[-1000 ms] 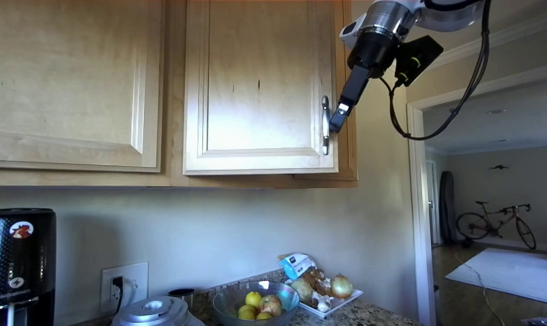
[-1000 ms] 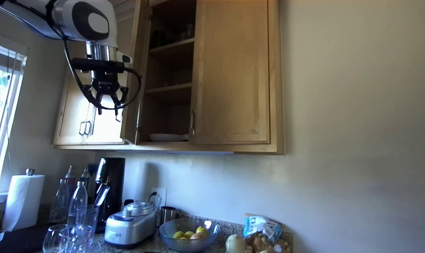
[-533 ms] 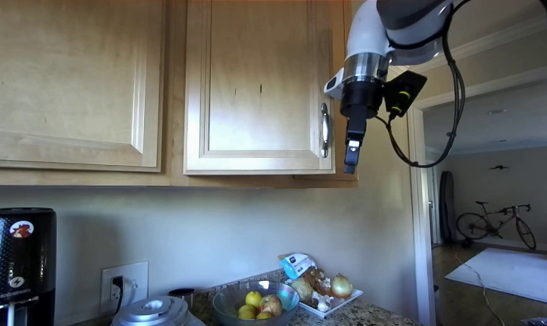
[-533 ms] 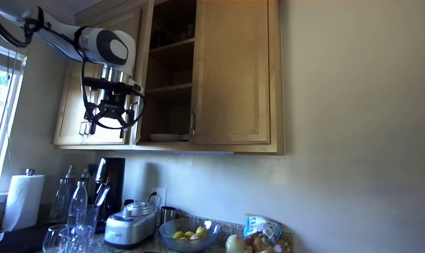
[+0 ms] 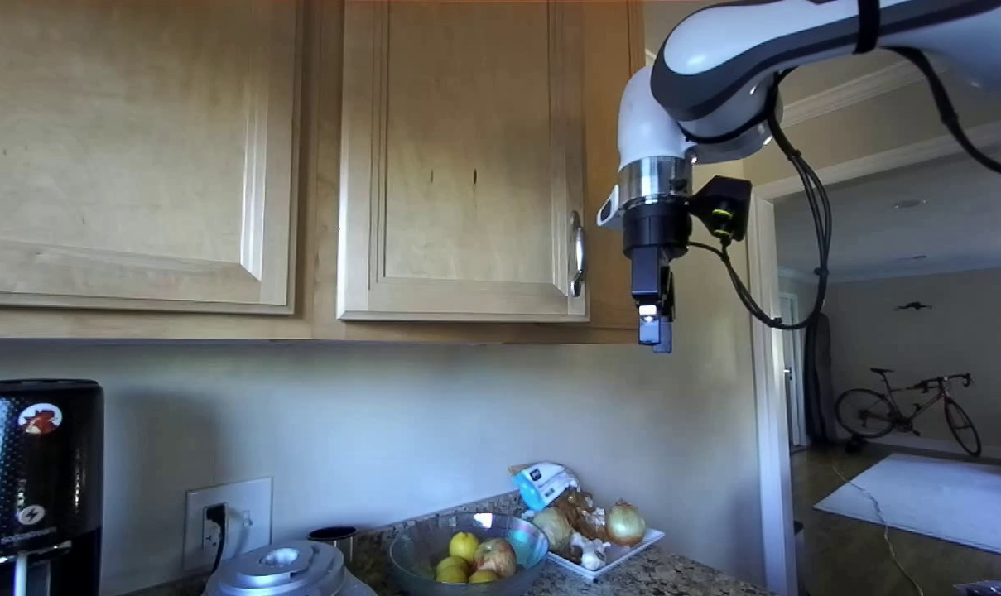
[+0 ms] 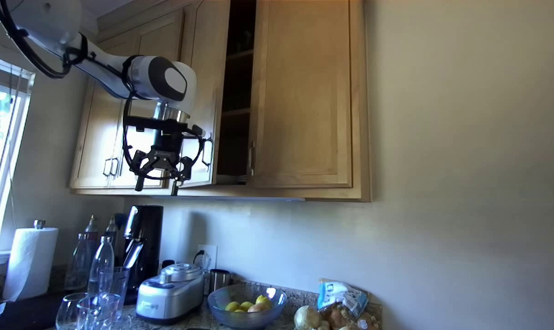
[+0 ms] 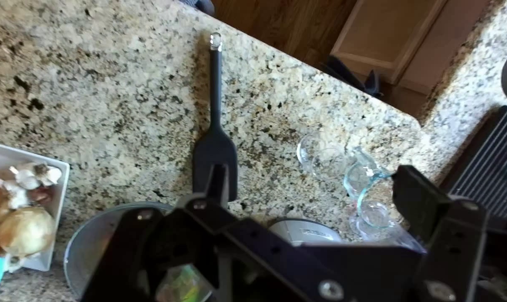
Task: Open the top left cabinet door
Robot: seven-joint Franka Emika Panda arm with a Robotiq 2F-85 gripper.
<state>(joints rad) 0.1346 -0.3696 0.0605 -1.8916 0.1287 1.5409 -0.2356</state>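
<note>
The top left cabinet door (image 5: 467,165), honey-coloured with a raised panel, stands ajar. In an exterior view, dark shelves (image 6: 239,87) show past the free edge of the door (image 6: 208,59). A silver bar handle (image 5: 579,252) runs along that edge. My gripper (image 5: 656,343) points down, lower than the handle and apart from it in this view. Both exterior views show nothing held by the gripper (image 6: 156,191). In the wrist view the jaws of the gripper (image 7: 312,170) are spread wide, and only counter items far below appear between the fingers (image 7: 421,197).
A wider door (image 5: 119,149) lies beside it, and a closed door (image 6: 304,91) flanks the gap. On the granite counter (image 7: 123,96) below are a dark spatula (image 7: 214,155), clear glasses (image 7: 354,180), a glass fruit bowl (image 6: 247,316) and a silver appliance (image 6: 171,293).
My gripper has spread its jaws and dropped down and away from the handle. The door has swung partway back toward the cabinet, covering more of the shelves.
</note>
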